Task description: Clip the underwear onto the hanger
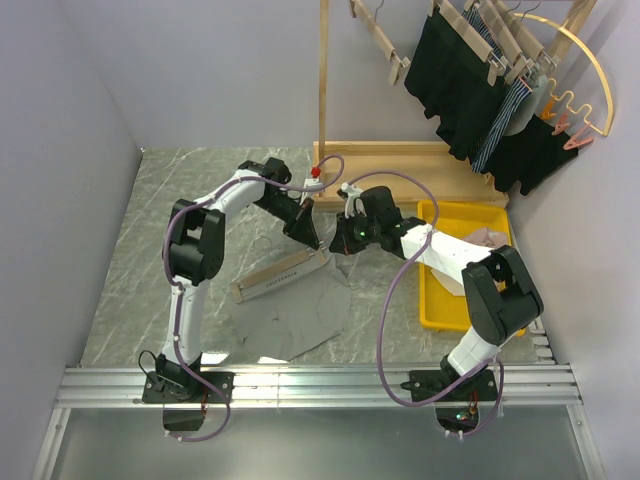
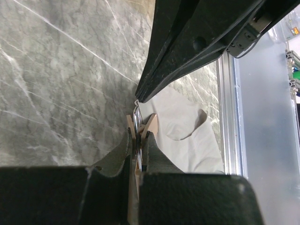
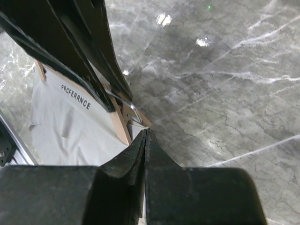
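Left end effector (image 2: 137,140) squeezes pale wooden hanger's (image 1: 280,274) clip (image 2: 149,123) open, I'd guess, for grey fabric underwear (image 1: 290,322); right end effector (image 3: 146,136) pressed together.

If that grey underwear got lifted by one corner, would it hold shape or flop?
Probably flop: the underwear lies limp and flat, with soft wrinkles. It looks thin, so it is likely light. Pushed, it would probably bunch up rather than slide.

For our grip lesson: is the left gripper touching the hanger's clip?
Touching. The left wrist view shows the left gripper pinching the hanger's clip between both fingers.
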